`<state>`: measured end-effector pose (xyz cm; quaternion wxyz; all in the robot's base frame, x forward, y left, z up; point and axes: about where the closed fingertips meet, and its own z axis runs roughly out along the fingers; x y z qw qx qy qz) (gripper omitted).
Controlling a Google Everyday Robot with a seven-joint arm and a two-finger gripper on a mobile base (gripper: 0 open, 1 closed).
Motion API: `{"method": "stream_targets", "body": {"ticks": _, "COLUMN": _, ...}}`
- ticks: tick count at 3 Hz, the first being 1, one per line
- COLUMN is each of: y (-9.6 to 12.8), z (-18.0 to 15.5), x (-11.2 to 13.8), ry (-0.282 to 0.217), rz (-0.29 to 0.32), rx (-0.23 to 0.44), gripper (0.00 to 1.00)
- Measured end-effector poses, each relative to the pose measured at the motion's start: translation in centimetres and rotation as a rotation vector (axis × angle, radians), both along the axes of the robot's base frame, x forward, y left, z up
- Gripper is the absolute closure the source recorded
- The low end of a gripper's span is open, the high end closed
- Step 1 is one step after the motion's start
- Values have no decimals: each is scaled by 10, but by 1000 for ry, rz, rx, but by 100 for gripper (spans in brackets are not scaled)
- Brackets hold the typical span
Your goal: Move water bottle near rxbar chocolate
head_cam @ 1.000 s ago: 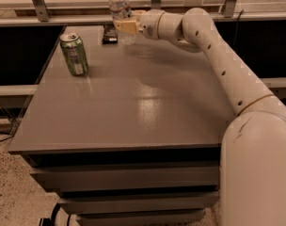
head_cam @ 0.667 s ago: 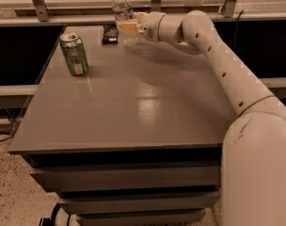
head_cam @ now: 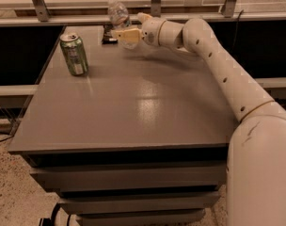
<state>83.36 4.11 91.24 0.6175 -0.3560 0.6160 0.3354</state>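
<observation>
While the white robot arm (head_cam: 218, 60) reaches from the lower right of the frame up to the upper centre, its forearm runs slantwise and its wrist lies nearly level over the far part of the grey desk (head_cam: 133, 107). Its tool (head_cam: 126, 24) points left, set about the clear ribbed plastic water bottle (head_cam: 118, 14), which leans slightly left. The tool stands open and does not clamp the bottle. A small flat bar in a dark wrapper (head_cam: 108, 34) lies just left of the bottle at the desk's far edge. A green drink can (head_cam: 74, 53) stands upright further left, apart.
</observation>
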Motion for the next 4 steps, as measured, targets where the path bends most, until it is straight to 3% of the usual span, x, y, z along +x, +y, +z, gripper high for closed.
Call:
{"method": "stream_targets", "body": {"ticks": 2, "y": -9, "z": -1, "x": -6, "ry": -8, "rz": -13, "rx": 12, "gripper": 0}}
{"method": "stream_targets", "body": {"ticks": 3, "y": -26, "z": -5, "x": -16, "ry": 0, "rz": -32, "rx": -29, "gripper": 0}}
{"method": "stream_targets", "body": {"ticks": 4, "y": -26, "z": -5, "x": -16, "ry": 0, "rz": -32, "rx": -29, "gripper": 0}}
